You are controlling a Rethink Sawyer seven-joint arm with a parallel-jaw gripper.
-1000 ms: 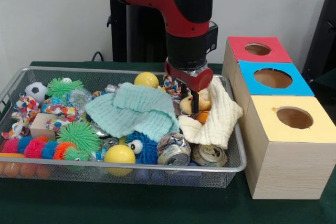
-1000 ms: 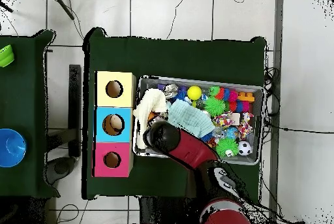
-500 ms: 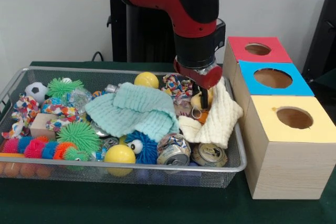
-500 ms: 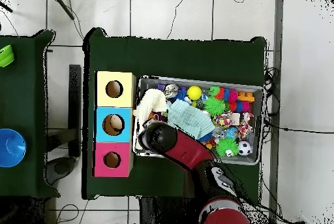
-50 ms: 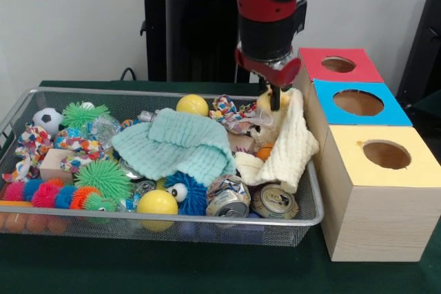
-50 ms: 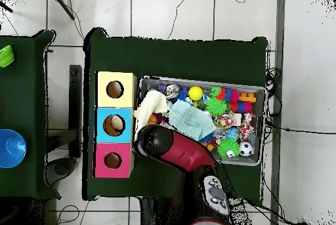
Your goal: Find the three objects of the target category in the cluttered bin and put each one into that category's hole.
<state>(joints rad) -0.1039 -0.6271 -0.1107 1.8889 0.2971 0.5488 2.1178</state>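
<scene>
Gripper (image 5: 274,96) closed on a small yellow plush toy (image 5: 267,103), which hangs just beside the raised top of the cream knitted cloth (image 5: 289,148) at the box end of the wire bin (image 5: 165,224); my fingers show as a dark pair pinched against the toy's side, and I judge the hold to be on its upper part, though the cloth beside it hides the toy's outline; in the overhead view my arm (image 6: 176,151) covers the grasp entirely.

Step in hand, as I read it: the lift; one item of the sought category is just rising from the clutter and not yet over any hole. Beside me stand three wooden boxes in a row, touching the bin's end: the red box (image 5: 336,65) farthest from the camera, the blue box (image 5: 357,103) in the middle, the yellow box (image 5: 384,164) nearest. Which hole belongs to this category I cannot tell from what shows. The next move calls for a sideways traverse over the bin rim to the right hole, centring the toy above the opening before I let go, since the holes look only a little wider than the toy.

As to the toy's lie: it seems to dangle with its long axis roughly upright, lower end toward the bin; which way its face points I cannot tell.
</scene>
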